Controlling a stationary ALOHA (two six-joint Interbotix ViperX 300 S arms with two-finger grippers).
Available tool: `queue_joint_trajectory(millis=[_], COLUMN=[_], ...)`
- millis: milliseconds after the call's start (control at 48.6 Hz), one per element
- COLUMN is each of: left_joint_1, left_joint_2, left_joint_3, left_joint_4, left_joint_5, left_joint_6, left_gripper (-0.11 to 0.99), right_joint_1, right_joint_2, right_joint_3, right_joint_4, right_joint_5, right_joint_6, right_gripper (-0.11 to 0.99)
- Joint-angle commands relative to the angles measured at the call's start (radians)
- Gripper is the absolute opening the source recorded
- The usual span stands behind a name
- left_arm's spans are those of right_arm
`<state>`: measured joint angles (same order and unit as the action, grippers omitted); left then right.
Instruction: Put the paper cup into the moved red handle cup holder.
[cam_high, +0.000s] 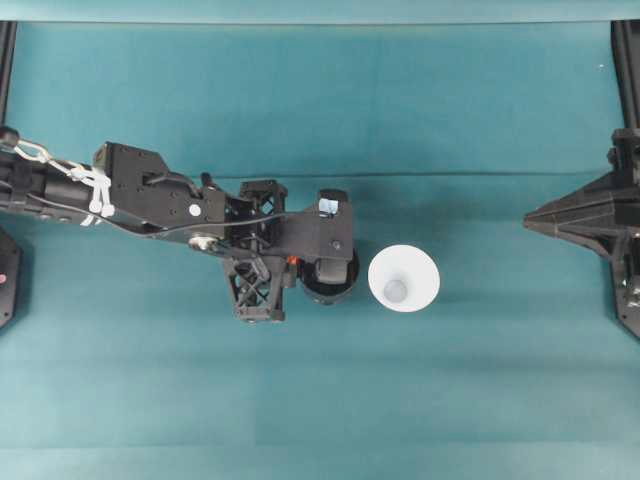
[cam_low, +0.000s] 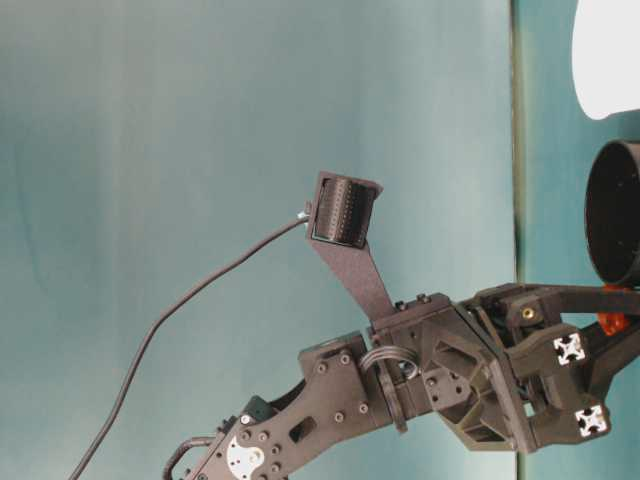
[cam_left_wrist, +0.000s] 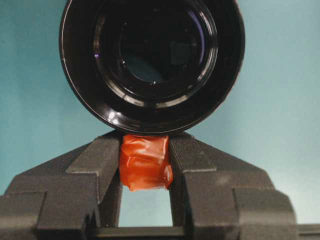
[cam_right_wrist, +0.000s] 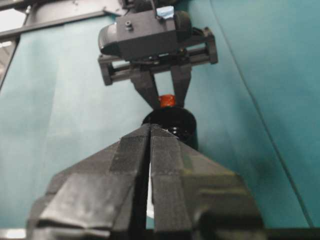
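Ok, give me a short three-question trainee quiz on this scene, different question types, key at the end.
1. True or false: the left gripper is shut on the holder's red handle.
2. Multiple choice: in the overhead view, where is the paper cup?
A. inside the holder
B. on the table beside the holder
C. in the right gripper
3. Fill in: in the right wrist view, the right gripper's jaws are ____.

Key: 1 true; 2 B; 3 shut
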<state>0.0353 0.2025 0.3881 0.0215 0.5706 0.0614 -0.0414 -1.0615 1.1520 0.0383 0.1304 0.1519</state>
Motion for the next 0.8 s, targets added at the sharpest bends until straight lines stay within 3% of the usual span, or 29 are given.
queue_joint_trajectory(millis=[0,165,309,412,618,782], left_joint_1=[-0.003,-0.003,-0.003,-0.003,-0.002,-0.002], left_joint_2=[-0.006,-0.005,-0.005,-0.008,-0.043,-0.132], left_joint_3=[-0.003,0.002,0.005,0.009,0.02,0.028], left_joint_4=[0.002,0.002,0.002,0.002,0.002,0.002], left_joint_5=[-0.003,-0.008,-0.014,-0.012,0.006,0.057], left_joint_6=[-0.003,-0.006,0.003,0.008,0.012,0.055], left_gripper=[0.27,0.32,0.76,0.96,0.94,0.94], right_joint_1=[-0.002,-0.002,-0.002,-0.002,-0.002,-0.002], right_joint_2=[0.005,0.005,0.005,0.005,0.005,0.005], right_joint_3=[-0.015,-0.015,-0.015,-0.015,-0.015,-0.015], right_joint_4=[-0.002,-0.002,-0.002,-0.002,-0.002,-0.002], right_joint_5=[-0.005,-0.005,-0.005,-0.003,0.008,0.008], right_joint_6=[0.005,0.006,0.006,0.006,0.006,0.006], right_gripper=[-0.1,-0.1,-0.1,-0.1,-0.1,-0.1])
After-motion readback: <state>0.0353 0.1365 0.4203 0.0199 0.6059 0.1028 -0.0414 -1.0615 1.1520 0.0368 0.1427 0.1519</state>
